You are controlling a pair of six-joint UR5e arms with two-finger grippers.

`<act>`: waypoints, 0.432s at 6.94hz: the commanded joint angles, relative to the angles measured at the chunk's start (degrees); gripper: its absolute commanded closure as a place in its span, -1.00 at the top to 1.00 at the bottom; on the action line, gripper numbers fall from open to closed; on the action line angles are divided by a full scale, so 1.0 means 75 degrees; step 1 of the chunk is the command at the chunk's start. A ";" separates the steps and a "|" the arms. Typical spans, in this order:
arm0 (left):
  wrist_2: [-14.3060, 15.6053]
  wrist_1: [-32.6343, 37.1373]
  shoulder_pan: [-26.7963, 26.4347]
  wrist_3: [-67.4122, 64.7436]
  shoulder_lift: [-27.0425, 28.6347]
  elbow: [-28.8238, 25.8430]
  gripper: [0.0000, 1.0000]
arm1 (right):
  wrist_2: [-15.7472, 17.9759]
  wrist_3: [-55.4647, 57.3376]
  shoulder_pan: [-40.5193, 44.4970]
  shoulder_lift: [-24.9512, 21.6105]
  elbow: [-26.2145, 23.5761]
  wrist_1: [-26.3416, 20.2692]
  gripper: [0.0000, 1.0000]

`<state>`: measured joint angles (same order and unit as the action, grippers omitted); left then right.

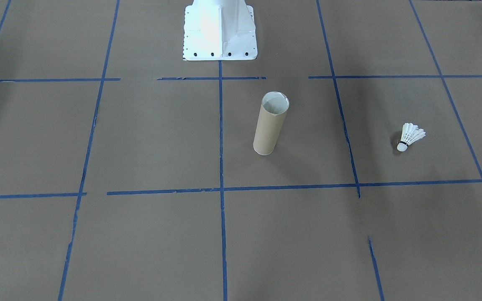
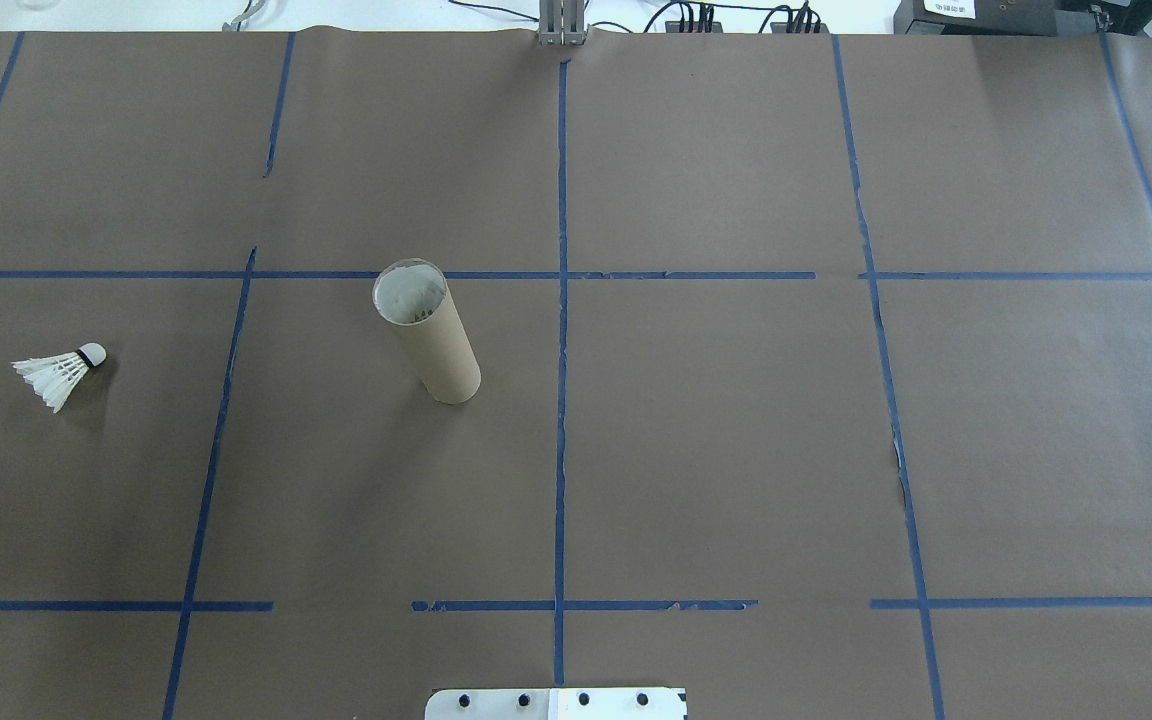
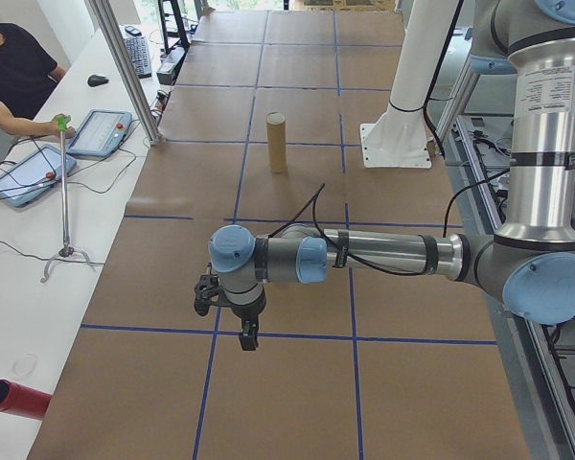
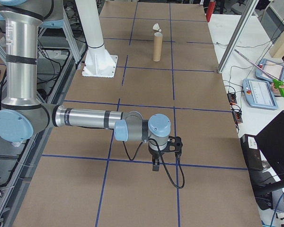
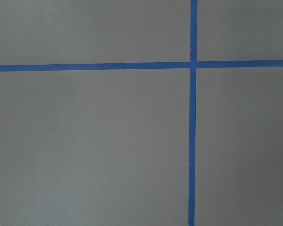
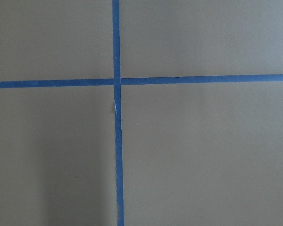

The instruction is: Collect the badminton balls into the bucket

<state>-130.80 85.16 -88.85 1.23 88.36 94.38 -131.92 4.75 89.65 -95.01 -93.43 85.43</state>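
We cannot tell either gripper's [image 3: 247, 337] [image 4: 155, 165] jaw state; the shuttlecock [image 2: 60, 374] lies at nine o'clock from the tube [image 2: 427, 333].

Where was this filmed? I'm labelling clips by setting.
Likely a robotics lab: a paper-covered table gridded with blue tape, two robot arms, and a person at tablets alongside.

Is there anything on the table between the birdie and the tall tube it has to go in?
No. The shuttlecock lies on its side, away from the cardboard tube, which stands upright and open at the top. Only bare brown paper and one blue tape line lie between them.
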 commanded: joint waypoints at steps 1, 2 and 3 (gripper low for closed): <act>-0.0020 0.0059 0.0000 0.0023 -0.0016 0.0107 1.00 | 0.0012 0.0000 0.0000 0.0000 0.0011 0.0000 1.00; 0.0003 0.0013 0.0000 -0.0034 0.0065 0.0189 1.00 | 0.0012 0.0000 0.0000 0.0000 0.0012 0.0000 1.00; -0.0032 0.0024 0.0000 -0.0093 0.0101 0.0236 1.00 | 0.0012 0.0000 0.0000 0.0000 0.0023 0.0000 1.00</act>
<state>-130.88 85.34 -88.86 0.97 88.76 95.62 -131.85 4.74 89.65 -95.01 -93.32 85.43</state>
